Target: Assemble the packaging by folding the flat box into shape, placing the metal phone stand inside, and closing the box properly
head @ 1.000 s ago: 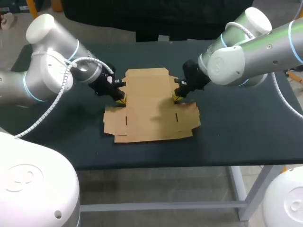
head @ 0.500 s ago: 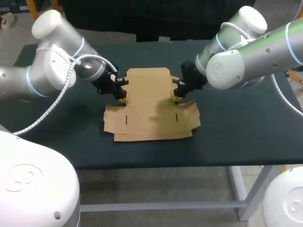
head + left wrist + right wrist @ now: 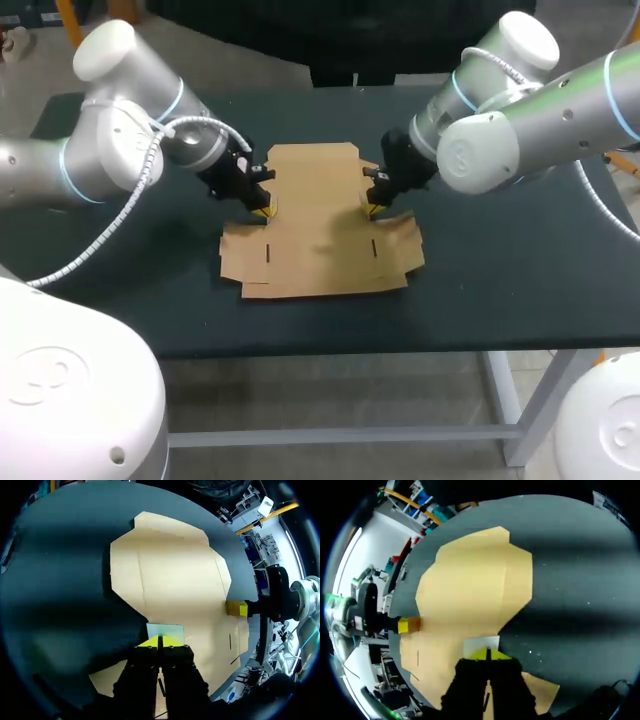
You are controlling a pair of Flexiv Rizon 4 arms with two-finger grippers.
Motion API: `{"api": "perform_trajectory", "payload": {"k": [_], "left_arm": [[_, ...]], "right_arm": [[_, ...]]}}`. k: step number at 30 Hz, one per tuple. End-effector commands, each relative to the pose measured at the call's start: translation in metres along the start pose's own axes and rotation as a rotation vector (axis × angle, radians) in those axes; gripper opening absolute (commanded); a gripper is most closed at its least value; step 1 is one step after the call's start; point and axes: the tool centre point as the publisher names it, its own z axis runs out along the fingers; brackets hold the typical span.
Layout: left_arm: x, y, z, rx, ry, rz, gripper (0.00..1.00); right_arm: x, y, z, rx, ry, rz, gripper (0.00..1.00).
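The flat brown cardboard box (image 3: 320,225) lies unfolded in the middle of the dark table (image 3: 500,280). My left gripper (image 3: 264,210) is shut, its yellow tips pressed down at the box's left side notch. My right gripper (image 3: 372,208) is shut too, tips down at the right side notch. In the left wrist view a small pale flap (image 3: 165,630) stands just ahead of the shut left gripper (image 3: 160,642), and my right gripper's yellow tip (image 3: 235,608) shows across the box (image 3: 170,575). The right wrist view shows the same: flap (image 3: 481,643) ahead of the gripper (image 3: 487,655). No metal phone stand is in view.
Bare dark table surface (image 3: 120,290) surrounds the cardboard on all sides. The table's front edge (image 3: 340,345) runs close below the box. Both arms lean in over the table's back half from the left and right.
My left arm has swung slightly toward the back and its tips have slid a little inward onto the box. The right gripper has barely moved. Both stay shut.
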Motion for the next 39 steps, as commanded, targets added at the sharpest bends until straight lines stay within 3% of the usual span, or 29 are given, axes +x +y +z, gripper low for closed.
{"api": "perform_trajectory", "payload": {"k": [1, 39], "left_arm": [[0.004, -0.001, 0.002, -0.005, -0.012, 0.0, 0.0], [0.009, -0.005, 0.013, -0.004, -0.046, 0.005, 0.0]], "right_arm": [[0.005, 0.001, 0.003, -0.003, -0.026, 0.003, 0.0], [0.011, 0.004, 0.014, -0.017, -0.148, 0.032, 0.0]]}}
